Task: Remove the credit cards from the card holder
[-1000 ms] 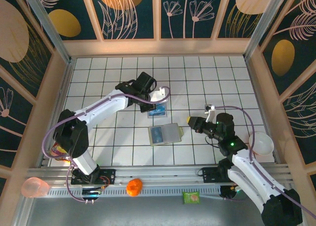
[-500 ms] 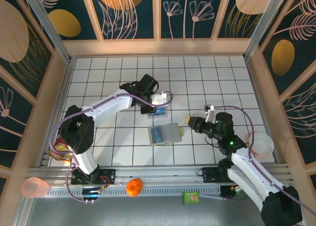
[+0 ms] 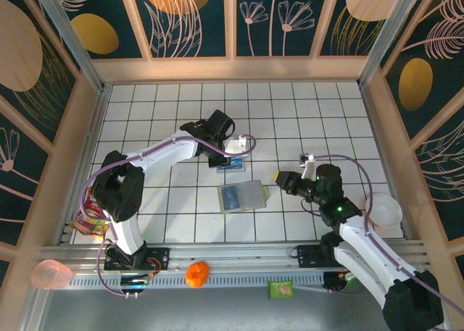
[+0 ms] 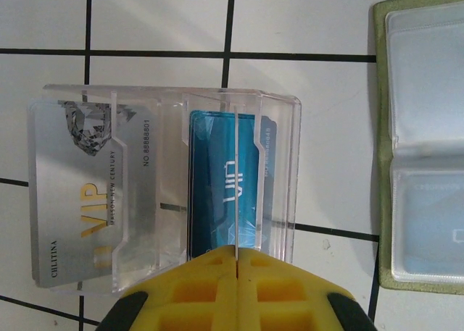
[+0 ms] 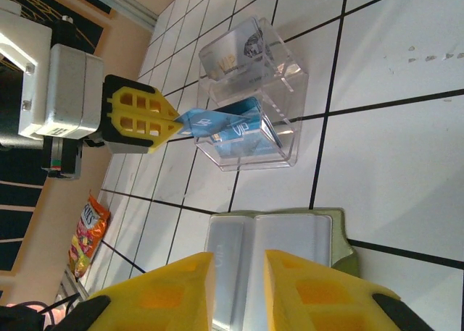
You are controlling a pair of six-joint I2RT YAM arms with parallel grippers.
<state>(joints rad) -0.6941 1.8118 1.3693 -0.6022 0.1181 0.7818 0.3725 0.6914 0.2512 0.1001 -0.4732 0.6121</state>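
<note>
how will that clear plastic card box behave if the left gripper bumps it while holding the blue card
Probably light: the clear card box is thin see-through plastic with only cards like the blue card in it. It likely slides rather than tips, sitting low and wide on the smooth tiled table. Its walls look rigid, so the left gripper shouldn't bend them.

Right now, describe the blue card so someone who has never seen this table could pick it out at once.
On the white tiled table, just beyond the open card holder, stands a clear plastic box with two slots. The blue card sits in the slot nearer the holder, pinched by the left pincer; its neighbour is a silver card with gold VIP lettering.
</note>
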